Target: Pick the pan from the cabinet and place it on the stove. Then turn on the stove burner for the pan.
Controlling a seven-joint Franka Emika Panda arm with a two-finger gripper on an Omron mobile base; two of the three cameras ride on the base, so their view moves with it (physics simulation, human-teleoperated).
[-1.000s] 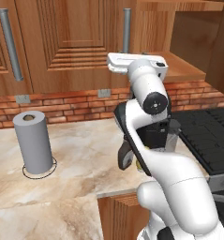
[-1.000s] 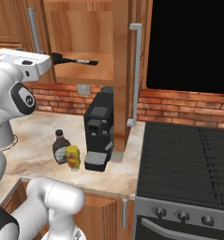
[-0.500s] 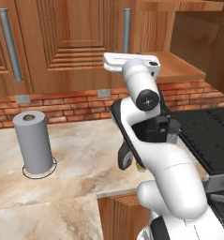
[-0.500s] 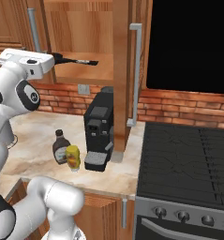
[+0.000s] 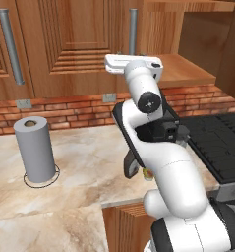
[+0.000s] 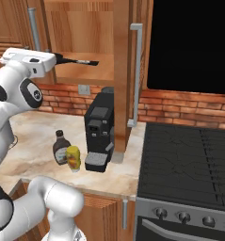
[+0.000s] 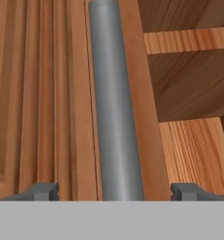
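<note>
Pan point(image 6: 75, 60), small, black, long-handled, lies on the reddish-brown wooden cabinet's point(image 6: 85, 28) shelf; white arm reaches up level, gripper point(image 7: 114, 191) wide open, straddling the grey bar handle point(image 7: 114, 103), gripping nothing.

Light was even and bright, with no glare. Soft shadow lay inside the cabinet point(image 6: 81, 28). Rendered edges looked slightly soft.
</note>
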